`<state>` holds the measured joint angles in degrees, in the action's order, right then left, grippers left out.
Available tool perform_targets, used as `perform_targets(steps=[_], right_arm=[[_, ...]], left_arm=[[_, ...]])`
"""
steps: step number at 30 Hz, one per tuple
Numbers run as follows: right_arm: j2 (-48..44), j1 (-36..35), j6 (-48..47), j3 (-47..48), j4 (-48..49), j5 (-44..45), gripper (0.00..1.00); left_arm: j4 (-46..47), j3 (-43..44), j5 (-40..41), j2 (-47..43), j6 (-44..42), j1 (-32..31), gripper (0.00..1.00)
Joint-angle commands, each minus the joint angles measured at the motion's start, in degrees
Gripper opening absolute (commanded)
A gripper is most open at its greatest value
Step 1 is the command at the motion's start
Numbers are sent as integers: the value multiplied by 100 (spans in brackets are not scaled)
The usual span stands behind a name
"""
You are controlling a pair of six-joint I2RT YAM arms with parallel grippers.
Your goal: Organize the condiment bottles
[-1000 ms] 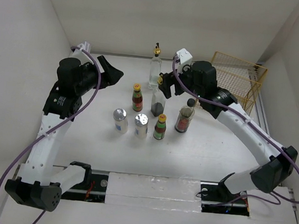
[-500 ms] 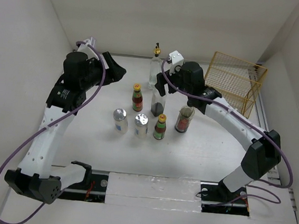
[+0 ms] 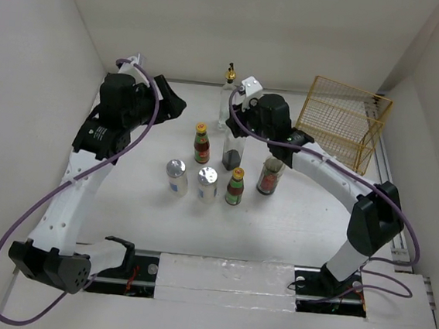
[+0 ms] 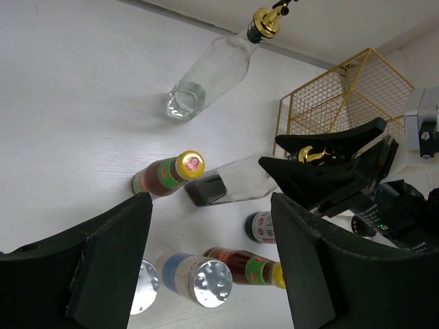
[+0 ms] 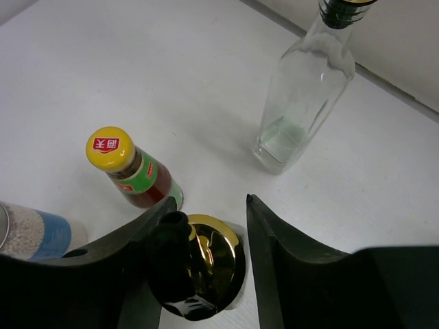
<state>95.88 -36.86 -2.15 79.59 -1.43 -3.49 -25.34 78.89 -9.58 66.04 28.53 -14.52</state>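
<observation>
The right tool (image 5: 206, 209) has edged left and drawn in from wide around the gold pourer (image 5: 214, 248) of the dark-bottomed glass bottle (image 3: 231, 152), which stands mid-surface; I cannot tell whether it grips yet. The left tool (image 4: 209, 200) hangs wide open and empty, now nearer the back wall. Bare surface (image 3: 275, 232) lies in front of the shakers (image 3: 176, 177), and the yellow wire basket (image 3: 348, 122) fills the right rear corner.

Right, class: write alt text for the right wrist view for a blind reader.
The right gripper straddles the top of a gold-pourer glass bottle, seen from above. Beyond stand a yellow-capped red-green sauce bottle, another clear glass bottle and a blue-labelled white shaker.
</observation>
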Motion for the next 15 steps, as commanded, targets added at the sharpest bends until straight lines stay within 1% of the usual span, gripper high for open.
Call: perform_targets(steps=[1, 3, 4, 5, 8, 9, 11, 14, 15], right_arm=[[-16, -58, 40, -127, 495, 76, 50], [-68, -58, 92, -216, 495, 146, 50], [-69, -58, 92, -303, 547, 216, 46], [-69, -58, 92, -304, 547, 217, 37], [-121, -111, 92, -357, 626, 270, 22], [-122, -111, 92, -357, 627, 270, 12], [-192, -111, 92, -182, 627, 270, 7], [-324, -111, 92, 336, 627, 190, 2], [-376, -111, 92, 668, 627, 138, 1]], left_arm=[[56, 197, 62, 22, -76, -7, 65], [56, 197, 62, 23, -129, -7, 65], [56, 197, 62, 23, -129, -7, 65], [56, 197, 62, 23, -129, -7, 65], [56, 197, 62, 76, -129, -7, 65], [56, 197, 62, 76, -129, -7, 65], [56, 197, 62, 76, -129, -7, 65], [117, 197, 62, 76, -129, -7, 65], [170, 197, 114, 76, -129, -7, 65]])
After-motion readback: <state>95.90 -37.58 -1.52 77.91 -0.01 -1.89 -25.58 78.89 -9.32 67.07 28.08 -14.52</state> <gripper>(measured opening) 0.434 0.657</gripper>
